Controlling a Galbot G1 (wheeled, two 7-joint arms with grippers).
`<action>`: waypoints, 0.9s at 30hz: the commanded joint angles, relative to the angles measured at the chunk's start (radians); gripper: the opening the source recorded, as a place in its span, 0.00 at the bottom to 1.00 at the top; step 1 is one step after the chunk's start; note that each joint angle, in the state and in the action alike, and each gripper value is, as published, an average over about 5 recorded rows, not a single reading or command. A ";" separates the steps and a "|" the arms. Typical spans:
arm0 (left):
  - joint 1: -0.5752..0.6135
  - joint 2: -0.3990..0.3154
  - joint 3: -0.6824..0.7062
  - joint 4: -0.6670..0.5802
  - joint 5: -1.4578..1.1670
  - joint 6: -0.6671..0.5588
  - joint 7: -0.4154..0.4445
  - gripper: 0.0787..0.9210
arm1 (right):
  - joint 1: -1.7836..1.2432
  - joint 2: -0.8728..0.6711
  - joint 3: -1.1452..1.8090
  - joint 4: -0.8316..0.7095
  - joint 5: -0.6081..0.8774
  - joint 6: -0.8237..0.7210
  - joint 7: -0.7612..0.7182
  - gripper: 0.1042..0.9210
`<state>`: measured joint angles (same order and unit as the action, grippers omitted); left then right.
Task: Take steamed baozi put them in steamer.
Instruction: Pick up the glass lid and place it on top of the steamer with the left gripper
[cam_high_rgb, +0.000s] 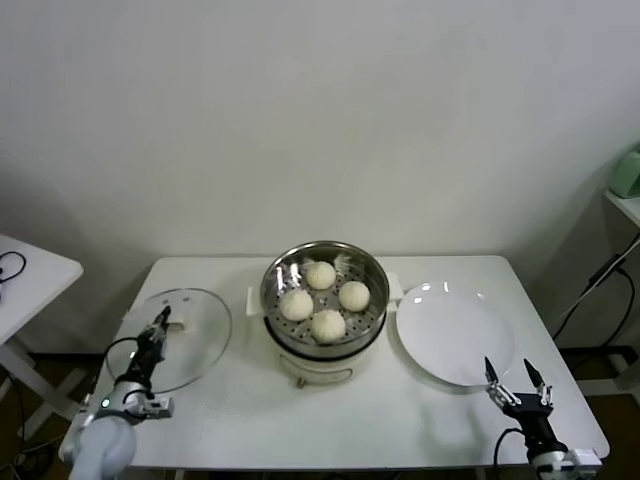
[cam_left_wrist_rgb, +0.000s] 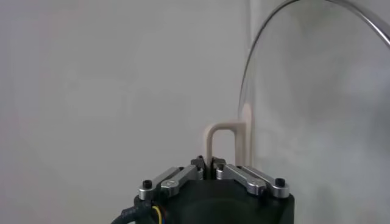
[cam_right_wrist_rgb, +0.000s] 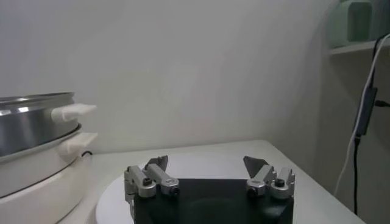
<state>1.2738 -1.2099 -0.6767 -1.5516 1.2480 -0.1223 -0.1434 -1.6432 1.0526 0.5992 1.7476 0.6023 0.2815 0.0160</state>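
In the head view the right gripper (cam_high_rgb: 518, 382) sits at the table's (cam_high_rgb: 300, 420) near right edge, claws spread apart, just by the white plate (cam_high_rgb: 450, 335). The left gripper (cam_high_rgb: 158, 328) is clamped on the glass lid's handle (cam_high_rgb: 172, 322); the lid (cam_high_rgb: 195, 345) lies left of the steamer (cam_high_rgb: 325, 300), which holds four steamed baozi (cam_high_rgb: 328, 324).

In the left wrist view, the fingers (cam_left_wrist_rgb: 201, 163) pinch the cream handle; the lid's rim is cut off.

In the right wrist view, the claws stand wide over the plate. No writing is legible.
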 joint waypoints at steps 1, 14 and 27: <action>0.050 0.120 0.011 -0.267 -0.179 0.131 0.100 0.09 | -0.001 -0.005 0.000 -0.005 -0.001 0.007 -0.001 0.88; 0.058 0.276 0.098 -0.534 -0.311 0.400 0.186 0.09 | -0.001 -0.009 -0.008 -0.020 -0.009 0.015 0.000 0.88; -0.135 0.247 0.441 -0.565 -0.247 0.696 0.229 0.09 | -0.002 -0.002 -0.008 -0.039 -0.045 0.004 0.010 0.88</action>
<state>1.2676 -0.9743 -0.4908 -2.0300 1.0015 0.3120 0.0413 -1.6418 1.0499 0.5895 1.7151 0.5701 0.2881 0.0224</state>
